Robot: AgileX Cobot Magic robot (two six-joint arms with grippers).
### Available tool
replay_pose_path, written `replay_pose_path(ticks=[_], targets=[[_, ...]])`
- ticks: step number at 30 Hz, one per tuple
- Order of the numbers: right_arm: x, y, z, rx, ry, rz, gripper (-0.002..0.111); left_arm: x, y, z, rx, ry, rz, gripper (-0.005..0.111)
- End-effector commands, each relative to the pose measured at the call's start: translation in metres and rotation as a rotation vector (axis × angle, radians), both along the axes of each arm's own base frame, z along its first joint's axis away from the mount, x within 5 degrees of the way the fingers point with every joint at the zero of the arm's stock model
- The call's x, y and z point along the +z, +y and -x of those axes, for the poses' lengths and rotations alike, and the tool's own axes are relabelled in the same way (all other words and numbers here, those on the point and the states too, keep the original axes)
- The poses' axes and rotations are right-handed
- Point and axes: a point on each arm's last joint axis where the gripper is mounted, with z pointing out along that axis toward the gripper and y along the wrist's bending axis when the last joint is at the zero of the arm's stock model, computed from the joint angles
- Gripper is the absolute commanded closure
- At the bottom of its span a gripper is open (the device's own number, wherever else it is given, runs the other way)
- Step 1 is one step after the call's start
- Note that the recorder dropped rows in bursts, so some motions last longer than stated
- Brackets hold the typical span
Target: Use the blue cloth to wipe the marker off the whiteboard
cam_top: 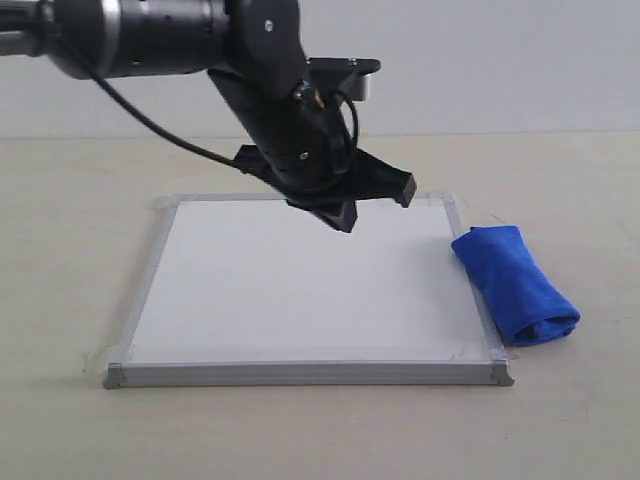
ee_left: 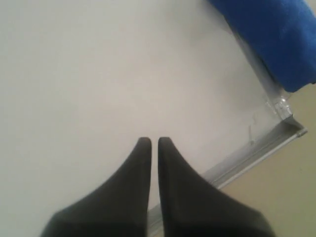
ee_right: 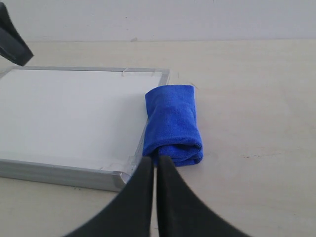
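Observation:
The whiteboard [cam_top: 290, 300] lies flat on the table, silver-framed with grey corners. Its visible white surface [ee_left: 98, 74] is bare; no red marker line shows in any view. The blue cloth [cam_top: 515, 283] lies rolled up on the table against the board's right edge, and also appears in both wrist views, blue cloth [ee_left: 276, 34] and blue cloth [ee_right: 173, 123]. My left gripper [cam_top: 345, 222] hangs over the board's far middle, shut and holding nothing [ee_left: 154, 140]. My right gripper [ee_right: 154, 159] is shut and empty, raised well above the table, back from the cloth and the board's near right corner [ee_right: 118, 177].
The beige tabletop [cam_top: 570, 420] surrounds the board, with a pale wall behind. Clear tape holds the board's corners [cam_top: 105, 355]. The left arm's black body and cable [cam_top: 150, 40] reach in from the upper left.

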Motion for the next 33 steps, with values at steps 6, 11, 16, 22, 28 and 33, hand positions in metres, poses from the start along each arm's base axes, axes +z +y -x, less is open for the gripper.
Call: replay_pose_path(ticks=[6, 11, 16, 22, 28, 33], targets=[[0.002, 0.0, 0.0, -0.003, -0.019, 0.006, 0.109, 0.004, 0.089, 0.099, 0.17, -0.228, 0.267, 0.102], [0.002, 0.0, 0.0, -0.003, -0.021, 0.006, 0.109, -0.013, 0.145, 0.162, 0.314, -0.319, 0.451, 0.102], [0.002, 0.0, 0.0, -0.003, -0.021, 0.006, 0.109, -0.018, 0.162, 0.184, 0.311, -0.312, 0.458, 0.102], [0.002, 0.0, 0.0, -0.003, -0.021, 0.006, 0.109, -0.015, 0.163, 0.185, 0.26, -0.355, 0.436, 0.102], [0.002, 0.0, 0.0, -0.003, -0.021, 0.006, 0.109, -0.004, 0.164, 0.183, 0.24, -0.46, 0.484, 0.102], [0.002, 0.0, 0.0, -0.003, -0.021, 0.006, 0.109, 0.011, 0.175, 0.181, 0.264, -0.576, 0.516, 0.102]])
